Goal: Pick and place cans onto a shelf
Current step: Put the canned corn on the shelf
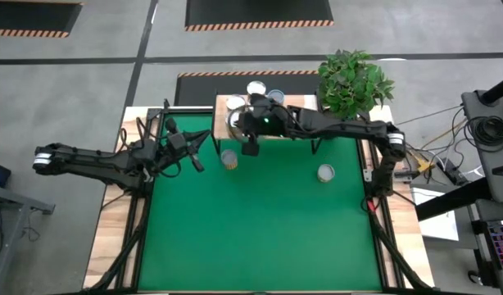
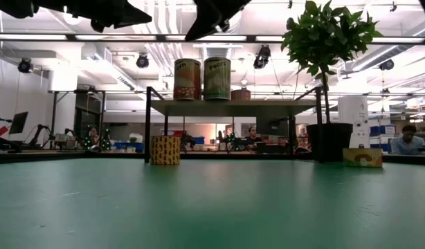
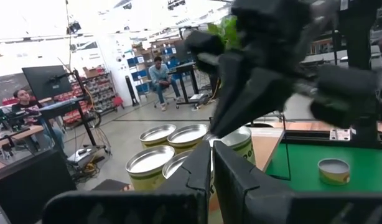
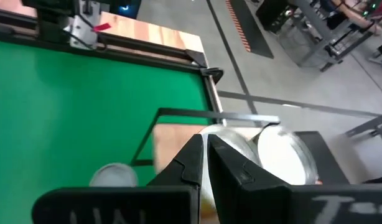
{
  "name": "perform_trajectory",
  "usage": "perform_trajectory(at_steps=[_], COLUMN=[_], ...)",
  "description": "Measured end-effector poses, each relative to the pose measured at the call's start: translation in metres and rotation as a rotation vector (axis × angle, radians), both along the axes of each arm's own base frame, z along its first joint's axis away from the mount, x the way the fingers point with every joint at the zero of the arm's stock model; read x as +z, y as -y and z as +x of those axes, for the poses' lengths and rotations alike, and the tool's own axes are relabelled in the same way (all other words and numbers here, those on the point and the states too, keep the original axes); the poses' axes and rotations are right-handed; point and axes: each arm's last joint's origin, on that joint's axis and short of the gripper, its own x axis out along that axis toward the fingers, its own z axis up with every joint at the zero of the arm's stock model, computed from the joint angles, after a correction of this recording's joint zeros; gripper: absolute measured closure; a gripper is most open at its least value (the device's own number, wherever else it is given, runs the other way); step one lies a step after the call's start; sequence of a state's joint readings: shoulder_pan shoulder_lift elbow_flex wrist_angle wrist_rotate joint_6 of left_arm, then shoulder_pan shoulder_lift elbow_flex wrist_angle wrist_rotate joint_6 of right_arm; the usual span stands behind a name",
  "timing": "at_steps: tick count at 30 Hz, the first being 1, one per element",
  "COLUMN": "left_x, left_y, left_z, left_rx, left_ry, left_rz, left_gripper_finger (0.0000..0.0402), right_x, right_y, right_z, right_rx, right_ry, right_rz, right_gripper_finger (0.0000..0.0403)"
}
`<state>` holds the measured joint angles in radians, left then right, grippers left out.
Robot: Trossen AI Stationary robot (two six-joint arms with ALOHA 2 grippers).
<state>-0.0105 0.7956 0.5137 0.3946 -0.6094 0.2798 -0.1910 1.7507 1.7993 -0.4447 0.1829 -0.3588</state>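
Observation:
The shelf (image 1: pixel 225 105) stands at the table's far edge with several cans on it, two tall ones (image 2: pixel 187 79) (image 2: pixel 217 78) among them. One can (image 1: pixel 228 158) stands on the green mat just in front of the shelf, and a low can (image 1: pixel 326 173) stands to its right. My right gripper (image 4: pixel 205 149) is shut and empty, hovering above the cans (image 4: pixel 284 155) at the shelf's left part. My left gripper (image 3: pixel 213 155) is shut and empty, held level at the table's far left (image 1: pixel 204 141), pointing toward the shelf.
A potted plant (image 1: pixel 354 82) stands at the shelf's right end. The right arm (image 3: pixel 284 56) stretches across the far side of the mat. People sit at desks in the room beyond (image 3: pixel 158 73). The near half of the mat (image 1: pixel 268 238) is bare.

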Motion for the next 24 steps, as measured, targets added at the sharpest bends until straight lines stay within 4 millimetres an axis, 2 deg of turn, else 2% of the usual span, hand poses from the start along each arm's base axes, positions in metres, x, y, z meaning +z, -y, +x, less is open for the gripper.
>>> perform_trajectory(at_steps=[10, 24], left_x=[0.001, 0.002], left_y=[0.000, 0.000], left_z=[-0.002, -0.004], left_rx=[0.000, 0.001], left_ry=[0.007, 0.003], left_rz=[0.000, 0.004], left_gripper_finger=[0.0401, 0.0402], right_x=[-0.001, -0.012], right_y=[0.037, 0.038], right_z=[0.025, 0.027], right_rx=[-0.008, 0.018], right_ry=[-0.067, -0.216], right_rz=[0.025, 0.051], right_gripper_finger=[0.0390, 0.0390])
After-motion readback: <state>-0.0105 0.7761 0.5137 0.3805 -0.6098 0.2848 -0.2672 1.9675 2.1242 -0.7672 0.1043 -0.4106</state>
